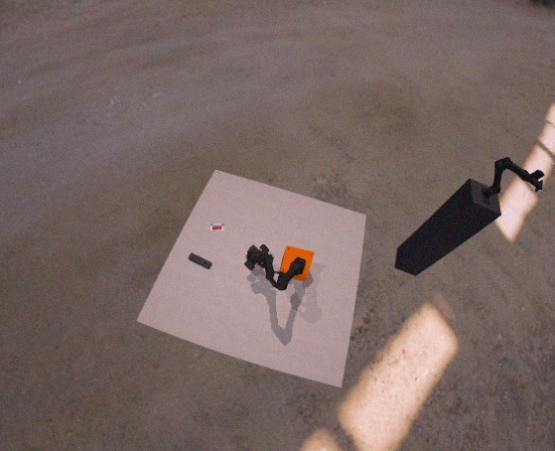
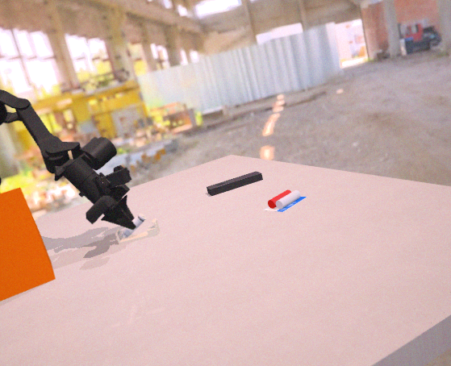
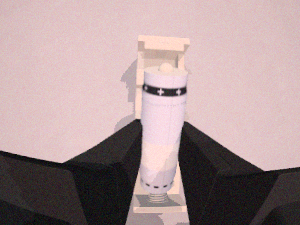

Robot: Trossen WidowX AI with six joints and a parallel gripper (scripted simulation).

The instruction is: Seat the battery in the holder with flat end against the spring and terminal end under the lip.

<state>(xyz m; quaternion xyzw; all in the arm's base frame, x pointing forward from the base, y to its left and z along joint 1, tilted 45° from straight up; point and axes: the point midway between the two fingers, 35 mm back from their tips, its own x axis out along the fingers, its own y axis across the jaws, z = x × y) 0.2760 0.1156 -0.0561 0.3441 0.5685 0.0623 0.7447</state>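
Observation:
The white battery (image 3: 162, 124) (image 2: 139, 220) is pinched between the fingers of my gripper (image 3: 160, 128) (image 2: 134, 226). A black band with plus marks and a round terminal nub show at its far end in the wrist view. The cream holder (image 3: 162, 43) (image 2: 154, 231) lies on the table beneath it. The battery is tilted, with its terminal end raised and short of the lip. Its flat end is low, at the coil spring (image 3: 157, 198); whether they touch is unclear. The fingers hide the holder's middle sides.
The arm stands on an orange block (image 1: 290, 252) (image 2: 14, 250). A black bar (image 1: 200, 260) (image 2: 235, 183) lies on the table. Beside it, a red cylinder (image 2: 277, 199) (image 1: 216, 227) and a white cylinder (image 2: 289, 199) rest on a blue-and-white card. Another arm stands on a dark pillar (image 1: 446, 228) beyond the table.

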